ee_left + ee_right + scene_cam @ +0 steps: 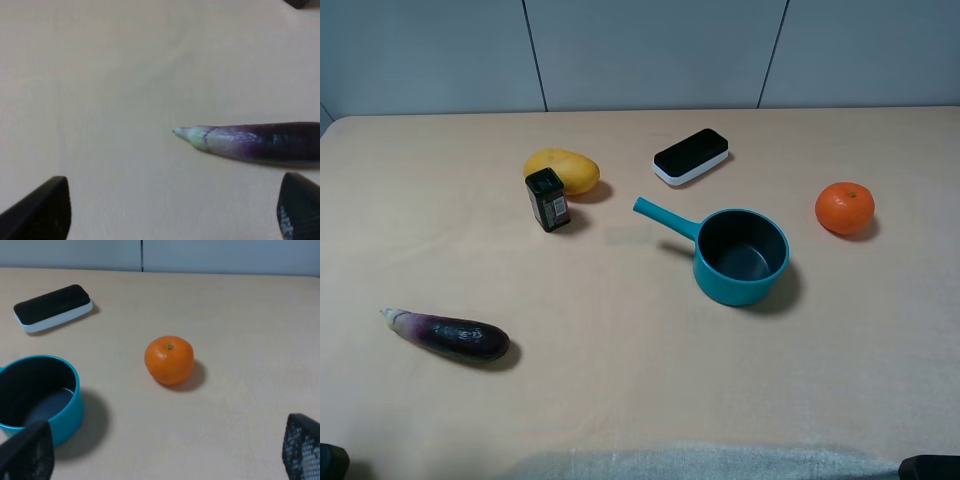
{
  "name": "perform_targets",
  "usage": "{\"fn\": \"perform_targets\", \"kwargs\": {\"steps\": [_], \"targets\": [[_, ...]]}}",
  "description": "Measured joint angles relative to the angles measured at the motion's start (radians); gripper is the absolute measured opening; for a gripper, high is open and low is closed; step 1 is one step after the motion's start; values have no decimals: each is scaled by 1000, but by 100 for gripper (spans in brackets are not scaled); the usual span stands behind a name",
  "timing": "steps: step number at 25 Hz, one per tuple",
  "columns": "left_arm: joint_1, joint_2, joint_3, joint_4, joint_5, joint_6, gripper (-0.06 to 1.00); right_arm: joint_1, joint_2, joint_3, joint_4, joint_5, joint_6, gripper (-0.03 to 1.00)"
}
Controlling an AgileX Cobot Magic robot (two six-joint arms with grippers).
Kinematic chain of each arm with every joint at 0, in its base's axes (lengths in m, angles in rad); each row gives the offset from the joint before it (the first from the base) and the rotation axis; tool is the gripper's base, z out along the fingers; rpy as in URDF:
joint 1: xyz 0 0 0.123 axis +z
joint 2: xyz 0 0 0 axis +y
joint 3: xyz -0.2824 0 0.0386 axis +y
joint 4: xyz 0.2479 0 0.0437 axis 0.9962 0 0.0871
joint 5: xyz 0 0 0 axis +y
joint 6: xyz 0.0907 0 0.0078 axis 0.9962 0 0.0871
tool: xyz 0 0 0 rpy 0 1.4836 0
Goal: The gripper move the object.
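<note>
The small black box (548, 199) with a reddish-white label stands upright on the table, touching the front of a yellow fruit (562, 171). Both arms are drawn back at the near edge. Only a dark bit of the left gripper (330, 462) and of the right gripper (930, 467) shows in the exterior view. In the left wrist view the left gripper (170, 215) is open and empty, with its fingers (42, 210) wide apart just short of an eggplant. In the right wrist view the right gripper (165, 452) is open and empty, far from the box.
A purple eggplant (448, 334) lies at the front left and also shows in the left wrist view (250, 142). A teal saucepan (741, 256) stands in the middle, an orange (844, 207) at the right, and a black-and-white flat device (691, 156) at the back.
</note>
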State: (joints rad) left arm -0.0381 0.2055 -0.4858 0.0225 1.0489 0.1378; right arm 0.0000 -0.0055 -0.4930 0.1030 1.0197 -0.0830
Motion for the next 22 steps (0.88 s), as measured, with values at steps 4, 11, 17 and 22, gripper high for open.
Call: {"fn": "perform_targets", "kwargs": {"steps": [4,11,17,22], "targets": [[0,-35,0,0,0,0,82,0,0,0,0,0,0,69],[0,-97,0,0,3,0,82,0,0,0,0,0,0,69],[0,-142,0,0,4,0,82,0,0,0,0,0,0,69],[0,-209,1,0,6,0,82,0,0,0,0,0,0,69]]}}
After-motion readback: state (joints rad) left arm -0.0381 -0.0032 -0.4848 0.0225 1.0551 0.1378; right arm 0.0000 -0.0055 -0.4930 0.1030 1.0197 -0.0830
